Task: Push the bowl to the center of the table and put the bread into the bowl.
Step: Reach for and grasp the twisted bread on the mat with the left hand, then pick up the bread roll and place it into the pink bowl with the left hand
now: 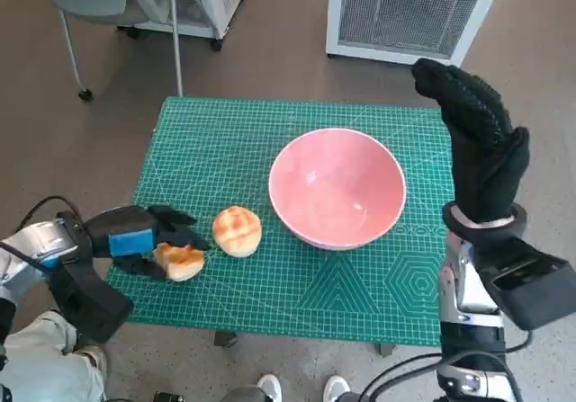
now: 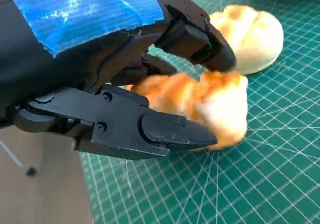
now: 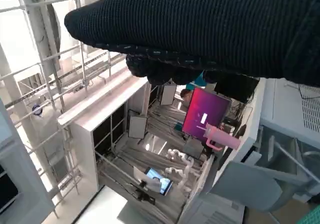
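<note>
A pink bowl (image 1: 337, 186) stands on the green cutting mat (image 1: 297, 285), a little right of the middle. Two pieces of bread lie at the mat's front left. My left hand (image 1: 144, 238) grips the browner piece (image 1: 180, 261), its black fingers (image 2: 165, 131) closed around that bread (image 2: 210, 108) just above the mat. The round pale bun (image 1: 237, 230) lies loose beside it, toward the bowl, and shows as the bun (image 2: 252, 38) past my fingers in the left wrist view. My gloved right hand (image 1: 477, 141) is raised upright at the table's right edge, fingers straight, holding nothing.
A white grille-fronted unit (image 1: 409, 11) stands beyond the table. A chair leg (image 1: 72, 56) and a metal post (image 1: 175, 33) are at the far left. Shoes (image 1: 301, 388) show at the table's near edge. The right wrist view looks out at shelving (image 3: 125, 134).
</note>
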You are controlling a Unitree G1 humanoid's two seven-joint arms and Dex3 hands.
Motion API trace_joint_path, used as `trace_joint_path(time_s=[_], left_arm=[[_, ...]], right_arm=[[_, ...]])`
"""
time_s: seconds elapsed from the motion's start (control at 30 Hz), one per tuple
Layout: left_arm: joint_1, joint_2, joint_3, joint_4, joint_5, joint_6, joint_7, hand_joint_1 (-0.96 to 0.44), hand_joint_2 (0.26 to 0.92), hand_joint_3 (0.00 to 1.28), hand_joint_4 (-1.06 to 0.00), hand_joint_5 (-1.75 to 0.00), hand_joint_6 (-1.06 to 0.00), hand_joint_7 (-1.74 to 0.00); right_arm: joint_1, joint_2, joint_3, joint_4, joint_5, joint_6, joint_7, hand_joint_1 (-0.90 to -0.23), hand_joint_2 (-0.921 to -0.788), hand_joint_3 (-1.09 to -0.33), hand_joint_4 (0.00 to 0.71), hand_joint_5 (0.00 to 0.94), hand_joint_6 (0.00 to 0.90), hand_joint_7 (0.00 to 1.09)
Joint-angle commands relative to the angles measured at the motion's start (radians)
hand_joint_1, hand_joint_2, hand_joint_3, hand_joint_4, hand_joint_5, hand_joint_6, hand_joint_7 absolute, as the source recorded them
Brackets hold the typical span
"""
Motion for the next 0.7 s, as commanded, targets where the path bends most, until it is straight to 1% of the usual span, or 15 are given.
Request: trace_joint_path(time_s=[0.03, 0.23, 0.43, 0.6, 0.7], left_arm=[[-0.005, 0.015, -0.03, 0.031, 0.039, -0.027, 0.03, 0.0, 0.921, 0.21, -0.52, -1.31, -0.48, -1.32], [-0.039, 0.018, -0.037, 0.051, 0.069, -0.036, 0.115, 0.0, 0.921, 0.17, -0.54, -1.32, -0.55, -1.25], [-0.068, 0.01, -0.039, 0.081, 0.067, -0.04, 0.149, 0.0, 0.921, 0.15, -0.55, -1.34, -0.57, -1.19], [-0.095, 0.004, -0.028, 0.108, 0.042, -0.051, 0.142, 0.0, 0.921, 0.15, -0.56, -1.34, -0.58, -1.17], [-0.112, 0.005, -0.016, 0.12, 0.018, -0.059, 0.13, 0.0, 0.921, 0.14, -0.57, -1.31, -0.57, -1.19]], right_arm=[[0.021, 0.007, 0.001, 0.003, 0.012, 0.009, 0.0, -0.671, -0.921, -0.794, 0.248, 0.016, -0.001, 0.65], [0.02, 0.009, 0.001, 0.006, 0.017, 0.007, 0.004, -0.677, -0.921, -0.793, 0.251, 0.017, -0.001, 0.65], [0.018, 0.01, 0.001, 0.011, 0.017, 0.002, 0.004, -0.678, -0.921, -0.793, 0.255, 0.019, -0.001, 0.65], [0.017, 0.008, -0.001, 0.015, 0.021, -0.002, 0.008, -0.678, -0.921, -0.792, 0.255, 0.019, -0.001, 0.65], [0.017, 0.007, -0.001, 0.018, 0.022, -0.005, 0.01, -0.679, -0.921, -0.791, 0.255, 0.019, -0.001, 0.65]])
